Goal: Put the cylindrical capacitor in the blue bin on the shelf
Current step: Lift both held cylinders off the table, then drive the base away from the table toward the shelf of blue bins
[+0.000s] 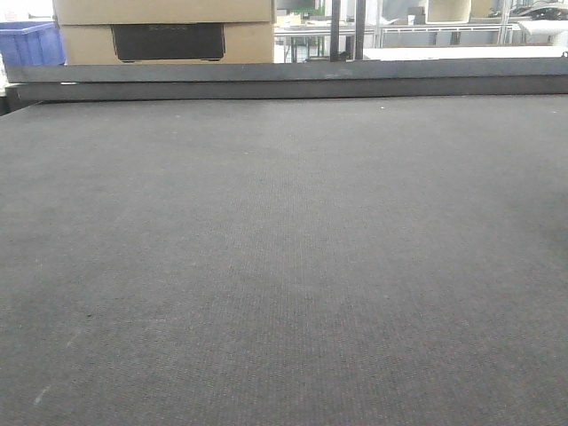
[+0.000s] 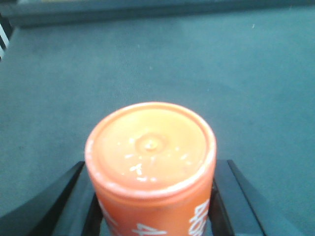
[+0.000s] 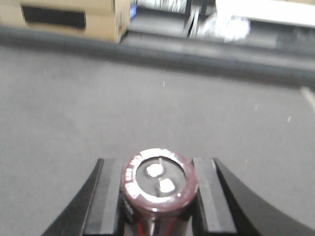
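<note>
My right gripper (image 3: 157,166) is shut on a dark maroon cylindrical capacitor (image 3: 160,182) with a maroon rim and two metal terminals on its end face, held above the table. My left gripper (image 2: 153,166) is shut on an orange cylinder (image 2: 150,145) with white print on its side, also held above the table. A blue bin (image 1: 31,43) shows at the far left behind the table in the front view. The steel shelf does not clearly show in any view. Neither gripper shows in the front view.
The dark grey fabric table (image 1: 284,266) fills the front view, with a raised dark rail (image 1: 284,82) along its far edge. A cardboard box (image 1: 164,31) stands behind the rail; it also shows in the right wrist view (image 3: 69,17). Blurred metal frames (image 1: 408,31) lie beyond.
</note>
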`<act>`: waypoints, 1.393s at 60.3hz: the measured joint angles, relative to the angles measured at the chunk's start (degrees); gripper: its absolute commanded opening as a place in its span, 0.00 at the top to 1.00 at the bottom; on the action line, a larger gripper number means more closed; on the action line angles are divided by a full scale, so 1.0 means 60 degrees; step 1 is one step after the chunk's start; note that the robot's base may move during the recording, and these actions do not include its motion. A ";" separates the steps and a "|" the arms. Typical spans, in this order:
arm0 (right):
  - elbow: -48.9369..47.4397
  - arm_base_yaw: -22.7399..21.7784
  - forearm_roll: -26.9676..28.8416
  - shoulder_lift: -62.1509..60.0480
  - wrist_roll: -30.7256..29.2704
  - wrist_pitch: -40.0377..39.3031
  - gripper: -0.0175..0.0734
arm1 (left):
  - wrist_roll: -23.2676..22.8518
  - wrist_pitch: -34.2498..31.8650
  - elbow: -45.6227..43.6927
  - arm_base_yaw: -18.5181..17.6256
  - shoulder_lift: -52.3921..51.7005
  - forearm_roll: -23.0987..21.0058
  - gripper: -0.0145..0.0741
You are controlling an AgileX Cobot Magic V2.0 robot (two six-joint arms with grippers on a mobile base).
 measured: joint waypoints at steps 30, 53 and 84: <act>0.0000 0.0000 0.0000 -0.0343 0.0000 0.0014 0.99 | 0.0000 0.0313 0.0000 0.0000 -0.0096 0.0034 0.96; 0.0000 0.0000 0.0000 -0.0343 -0.0017 0.0014 0.99 | 0.0000 0.0295 0.0000 0.0000 -0.0096 0.0040 0.96; 0.0000 0.0000 0.0054 -0.0343 -0.0017 -0.0004 0.99 | 0.0000 0.0278 0.0000 0.0000 -0.0096 0.0094 0.96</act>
